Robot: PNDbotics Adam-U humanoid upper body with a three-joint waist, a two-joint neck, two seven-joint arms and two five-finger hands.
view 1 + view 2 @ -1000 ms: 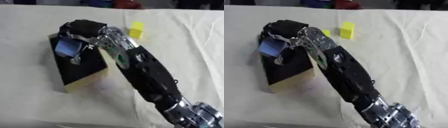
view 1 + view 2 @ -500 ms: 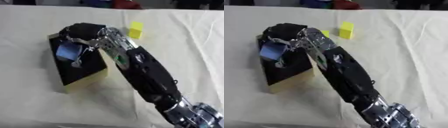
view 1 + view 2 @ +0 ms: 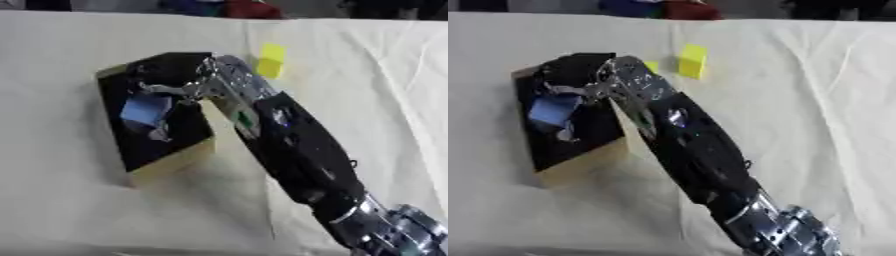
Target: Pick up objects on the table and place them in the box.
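Right hand [image 3: 171, 80] over box [image 3: 166, 162], fingers opening around blue block [image 3: 146, 110], block inside box.

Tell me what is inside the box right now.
Inside the box a blue block shows, with the right hand over it. The hand and dark interior hide whatever else may lie there.

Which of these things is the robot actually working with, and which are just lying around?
Part of the job:
- right hand, reaching into the box
- blue block, in the box's dark inside
- box
- yellow block, on the cloth beyond the box

Just lying about:
- white cloth covering the table
- dark and red things at the far edge
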